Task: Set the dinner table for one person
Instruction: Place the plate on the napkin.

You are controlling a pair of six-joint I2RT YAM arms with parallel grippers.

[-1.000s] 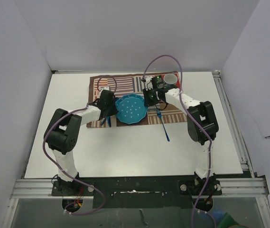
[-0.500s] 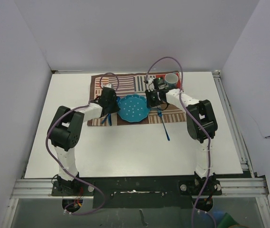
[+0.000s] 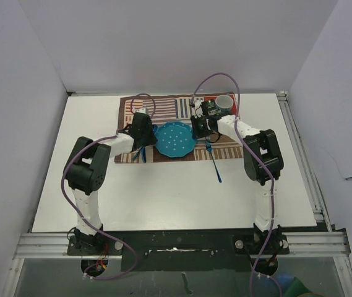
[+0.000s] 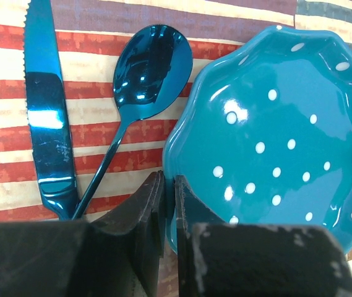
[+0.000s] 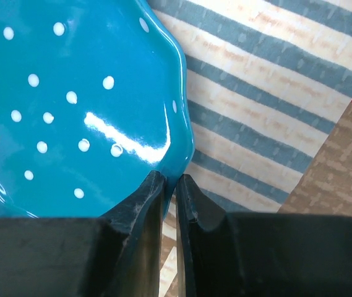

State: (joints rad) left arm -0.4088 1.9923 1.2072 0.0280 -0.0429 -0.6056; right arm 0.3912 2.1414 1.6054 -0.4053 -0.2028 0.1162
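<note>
A teal plate with white dots (image 3: 174, 140) (image 4: 274, 142) (image 5: 70, 93) is over the striped cloth mat (image 3: 163, 111) on the white dinner table (image 3: 163, 192). My left gripper (image 3: 151, 140) (image 4: 169, 189) is shut on the plate's left rim. On the opposite rim my right gripper (image 3: 195, 131) (image 5: 170, 182) is shut too. A blue knife (image 4: 42, 111) and a blue spoon (image 4: 145, 74) lie on the mat left of the plate. A blue fork (image 3: 213, 162) lies right of it, half off the mat.
A white cup (image 3: 224, 103) stands at the mat's far right corner, behind my right arm. Aluminium rails (image 3: 299, 154) run along the table's right and near edges. White walls close in the left, back and right.
Both grippers have carried the plate a little away from the arm bases, farther onto the mat. The knife, spoon, fork and cup have stayed put.
</note>
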